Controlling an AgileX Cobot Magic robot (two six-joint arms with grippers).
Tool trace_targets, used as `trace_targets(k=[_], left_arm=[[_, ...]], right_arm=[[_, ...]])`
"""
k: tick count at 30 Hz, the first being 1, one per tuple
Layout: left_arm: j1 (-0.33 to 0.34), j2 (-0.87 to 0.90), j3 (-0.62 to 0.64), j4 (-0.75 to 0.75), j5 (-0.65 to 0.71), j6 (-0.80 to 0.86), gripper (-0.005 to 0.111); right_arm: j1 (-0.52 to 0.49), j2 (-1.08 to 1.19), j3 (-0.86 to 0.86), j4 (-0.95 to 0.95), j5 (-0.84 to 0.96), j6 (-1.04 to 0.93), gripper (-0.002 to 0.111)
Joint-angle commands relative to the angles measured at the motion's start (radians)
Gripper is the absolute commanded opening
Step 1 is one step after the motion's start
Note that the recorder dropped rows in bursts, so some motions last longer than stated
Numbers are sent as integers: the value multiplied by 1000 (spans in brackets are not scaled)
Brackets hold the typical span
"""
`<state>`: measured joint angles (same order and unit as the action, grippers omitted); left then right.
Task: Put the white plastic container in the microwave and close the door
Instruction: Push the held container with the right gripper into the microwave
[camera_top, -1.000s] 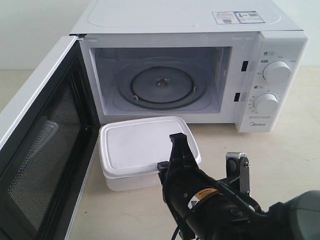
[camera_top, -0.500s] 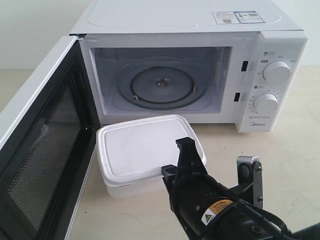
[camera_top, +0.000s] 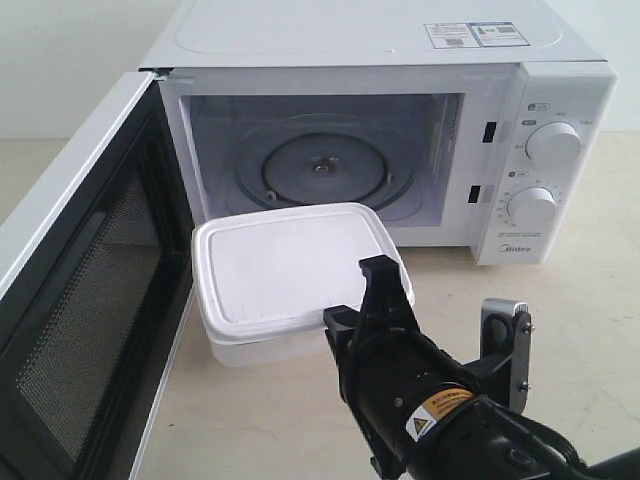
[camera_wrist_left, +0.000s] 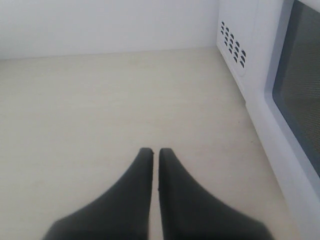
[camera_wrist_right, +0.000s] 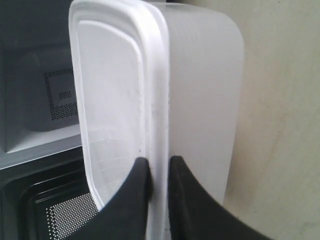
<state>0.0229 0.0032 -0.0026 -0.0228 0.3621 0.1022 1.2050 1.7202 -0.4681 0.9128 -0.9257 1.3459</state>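
My left fingers (camera_wrist_left: 135, 195) lie pressed almost together with only a thin slit between them. They hold nothing and hang over the bare pale table (camera_wrist_left: 90, 100), close beside the microwave's vented side.

In the exterior view the door (camera_top: 90, 290) stands swung wide open at nine o'clock from the white plastic container (camera_top: 285, 270), its black inner face and mesh window turned toward the box. The container sits lid up in front of the open cavity and is not inside it. Its far edge covers the lower lip of the opening. I cannot tell whether its base is clear of the table.

At twelve o'clock from the container is the microwave (camera_top: 370, 40), with the glass turntable (camera_top: 320, 170) bare in the cavity. The two knobs (camera_top: 553, 143) sit on the panel at about two o'clock.

My right fingers (camera_wrist_right: 132, 200) come in from five o'clock and are closed tight on the container's near corner. They pinch the lid's rim, with one finger on the lid's top and the other against the side wall beneath it.
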Motion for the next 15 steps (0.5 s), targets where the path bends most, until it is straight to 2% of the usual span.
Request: trace_targets(k=[1, 15], left_arm=[[-6, -3, 3, -7, -1, 3, 4], [-6, -3, 3, -7, -1, 3, 4]], right_arm=[[-19, -13, 6, -13, -42, 1, 0], [-119, -13, -60, -94, -15, -26, 0]])
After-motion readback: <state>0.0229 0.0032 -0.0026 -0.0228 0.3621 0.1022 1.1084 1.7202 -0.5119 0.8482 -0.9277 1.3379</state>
